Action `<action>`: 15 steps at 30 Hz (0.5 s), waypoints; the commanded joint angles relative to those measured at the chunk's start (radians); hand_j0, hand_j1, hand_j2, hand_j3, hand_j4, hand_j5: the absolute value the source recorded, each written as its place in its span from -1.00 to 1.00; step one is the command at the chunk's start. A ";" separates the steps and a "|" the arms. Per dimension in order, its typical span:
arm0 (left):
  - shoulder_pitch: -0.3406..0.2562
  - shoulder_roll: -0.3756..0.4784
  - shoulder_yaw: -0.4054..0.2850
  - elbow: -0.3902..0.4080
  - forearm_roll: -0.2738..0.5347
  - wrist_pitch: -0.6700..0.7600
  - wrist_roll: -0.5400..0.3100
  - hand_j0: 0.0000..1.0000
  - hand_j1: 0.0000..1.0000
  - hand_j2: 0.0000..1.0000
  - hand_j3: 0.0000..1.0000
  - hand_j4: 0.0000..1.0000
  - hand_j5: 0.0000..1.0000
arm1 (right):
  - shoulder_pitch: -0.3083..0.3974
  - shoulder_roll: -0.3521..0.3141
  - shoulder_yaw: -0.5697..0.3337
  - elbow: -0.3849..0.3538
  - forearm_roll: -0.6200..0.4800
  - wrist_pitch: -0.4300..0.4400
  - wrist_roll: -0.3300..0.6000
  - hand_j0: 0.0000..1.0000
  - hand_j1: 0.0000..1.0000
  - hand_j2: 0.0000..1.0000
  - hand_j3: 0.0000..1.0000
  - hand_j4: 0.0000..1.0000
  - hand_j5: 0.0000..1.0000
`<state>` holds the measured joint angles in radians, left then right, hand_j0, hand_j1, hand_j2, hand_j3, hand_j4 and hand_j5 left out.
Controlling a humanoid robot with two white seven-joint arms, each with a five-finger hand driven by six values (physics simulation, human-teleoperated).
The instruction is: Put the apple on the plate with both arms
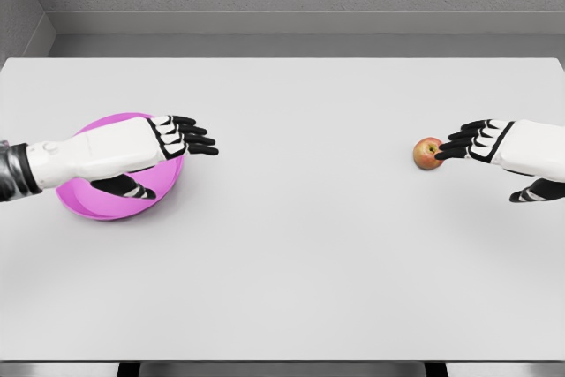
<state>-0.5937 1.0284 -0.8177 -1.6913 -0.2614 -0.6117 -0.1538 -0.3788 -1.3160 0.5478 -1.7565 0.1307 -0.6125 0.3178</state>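
Apple (427, 153) sits on your white table (300, 253), far right, with your right hand (494, 149) reaching in flat, fingers spread, tips just touching its side, thumb hanging low. Your left hand (168, 143) hovers over the pink plate (84, 200) at far left, fingers straight, holding nothing.

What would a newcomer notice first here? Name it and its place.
The bright pink plate at the table's left, with the left hand stretched open above it. Then the small apple at the right, where the right hand reaches its open fingertips up to it.
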 commanded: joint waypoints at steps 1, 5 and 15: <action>0.000 -0.001 0.000 -0.001 0.007 0.001 -0.004 1.00 1.00 1.00 1.00 1.00 1.00 | 0.001 -0.002 -0.002 -0.001 -0.013 0.002 0.000 1.00 1.00 1.00 1.00 1.00 1.00; 0.000 -0.001 0.000 -0.001 0.007 0.001 -0.006 1.00 1.00 1.00 1.00 1.00 1.00 | 0.000 -0.002 -0.008 0.002 -0.022 0.002 -0.008 1.00 1.00 1.00 1.00 1.00 1.00; -0.003 -0.001 -0.001 0.001 -0.001 0.001 -0.006 1.00 1.00 1.00 1.00 1.00 1.00 | -0.187 0.188 0.072 0.109 -0.390 0.002 0.293 1.00 1.00 1.00 1.00 1.00 1.00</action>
<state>-0.5968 1.0268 -0.8195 -1.6903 -0.2655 -0.6117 -0.1606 -0.5722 -1.1725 0.5993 -1.6628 -0.1846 -0.6130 0.5718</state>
